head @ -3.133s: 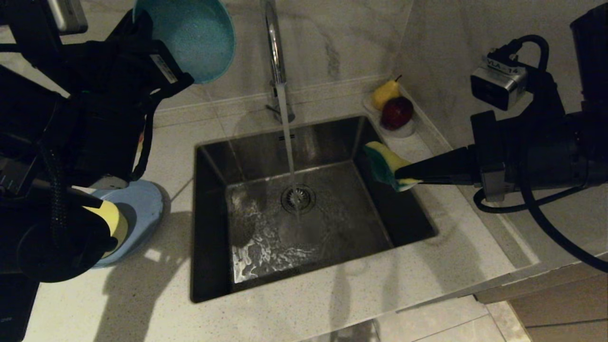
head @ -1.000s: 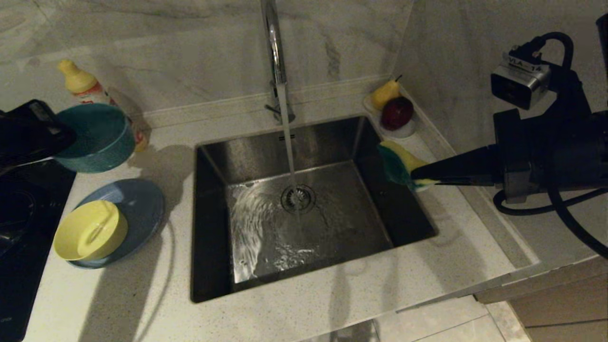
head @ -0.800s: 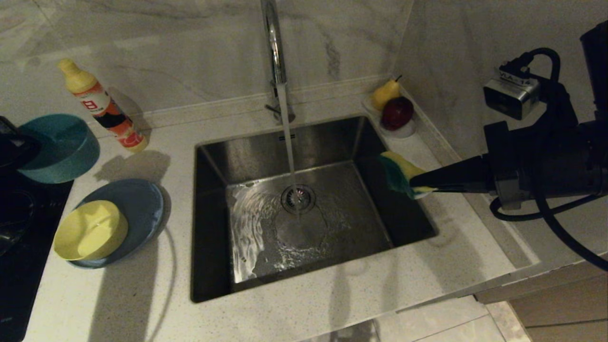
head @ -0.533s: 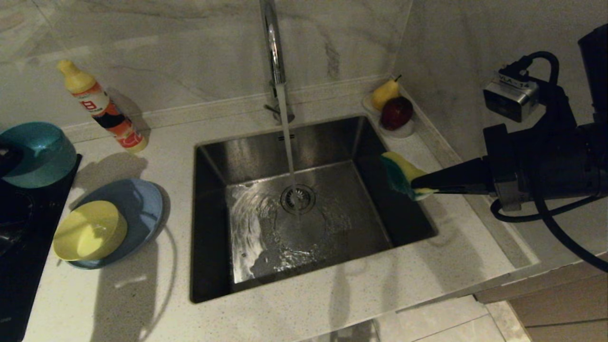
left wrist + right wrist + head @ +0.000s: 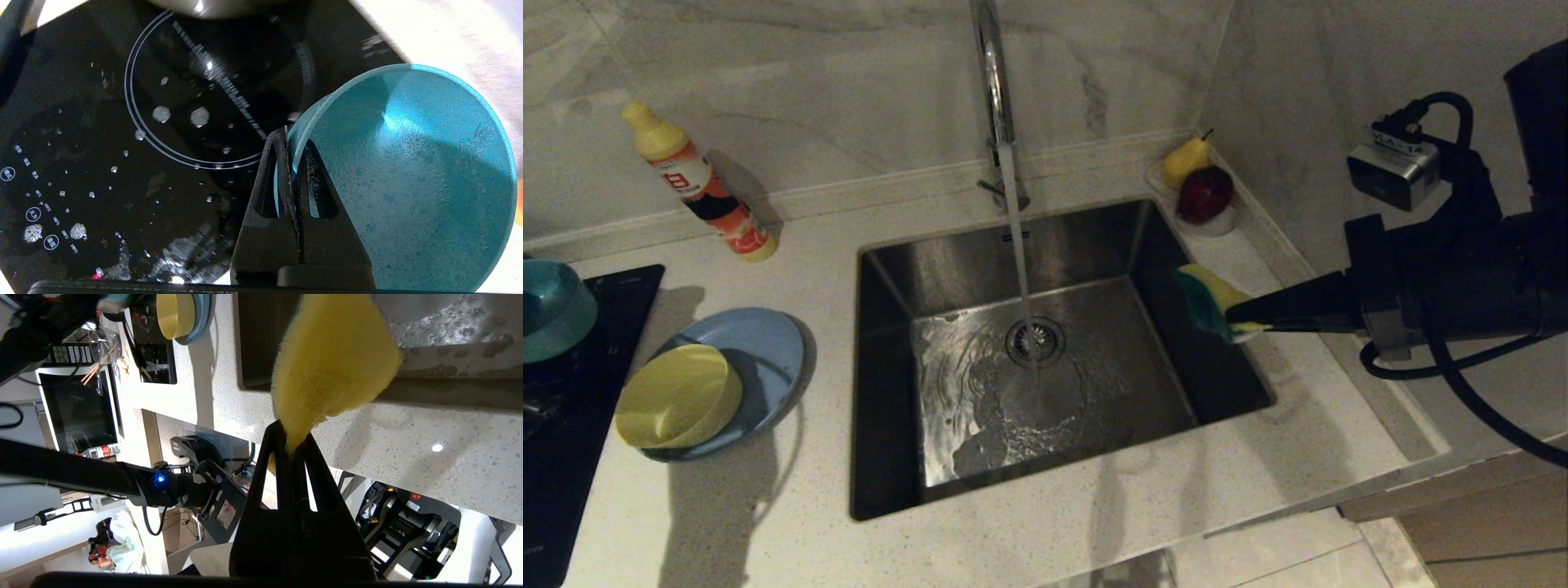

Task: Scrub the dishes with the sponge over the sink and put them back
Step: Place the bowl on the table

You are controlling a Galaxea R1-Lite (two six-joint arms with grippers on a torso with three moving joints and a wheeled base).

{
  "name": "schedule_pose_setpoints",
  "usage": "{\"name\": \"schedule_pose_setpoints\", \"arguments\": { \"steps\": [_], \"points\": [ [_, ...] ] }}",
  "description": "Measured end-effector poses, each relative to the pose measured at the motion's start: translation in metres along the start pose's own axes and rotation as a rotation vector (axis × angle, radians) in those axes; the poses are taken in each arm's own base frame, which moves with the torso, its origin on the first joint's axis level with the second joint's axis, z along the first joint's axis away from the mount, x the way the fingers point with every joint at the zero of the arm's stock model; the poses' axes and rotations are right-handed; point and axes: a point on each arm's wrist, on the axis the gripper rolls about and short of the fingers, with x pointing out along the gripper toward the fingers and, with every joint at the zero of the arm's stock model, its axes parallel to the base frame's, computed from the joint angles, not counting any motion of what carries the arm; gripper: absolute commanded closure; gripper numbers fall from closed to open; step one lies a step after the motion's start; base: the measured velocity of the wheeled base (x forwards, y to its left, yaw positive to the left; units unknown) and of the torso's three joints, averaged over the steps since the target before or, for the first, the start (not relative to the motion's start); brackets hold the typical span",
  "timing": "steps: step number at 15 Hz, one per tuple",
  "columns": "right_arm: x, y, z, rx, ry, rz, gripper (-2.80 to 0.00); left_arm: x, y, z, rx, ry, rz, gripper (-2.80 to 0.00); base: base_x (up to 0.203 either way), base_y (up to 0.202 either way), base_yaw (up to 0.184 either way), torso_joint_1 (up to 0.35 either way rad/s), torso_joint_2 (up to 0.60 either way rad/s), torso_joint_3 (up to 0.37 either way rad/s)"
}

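Leftward swung the teal bowl (image 5: 404,175), rim clenched in left jaws, hob beneath; right jaws pinch sponge (image 5: 1207,300).

The right arm (image 5: 1462,269) is matte black, with a looping black cable (image 5: 1445,367) and a small silver camera (image 5: 1392,167).

The white speckled counter (image 5: 1094,523) holds the sink (image 5: 1045,351) in its middle. On the left, a blue plate (image 5: 764,351) sits on it, with a black stove top (image 5: 572,457) at the far left. A soap bottle (image 5: 698,184) stands at the back, and a little fruit dish (image 5: 1213,224) is at the back right.
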Motion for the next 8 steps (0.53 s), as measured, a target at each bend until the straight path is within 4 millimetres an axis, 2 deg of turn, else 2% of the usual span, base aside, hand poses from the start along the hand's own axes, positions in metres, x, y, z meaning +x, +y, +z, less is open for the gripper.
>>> {"name": "schedule_pose_setpoints", "arguments": {
  "steps": [8],
  "points": [
    [-0.002,0.002,-0.001,-0.005,-0.001,0.005,0.0,0.051,0.013,-0.012,-0.026,0.012,0.044,0.0,0.0,0.0,0.0,0.0,0.0,0.0]
  ]
}}
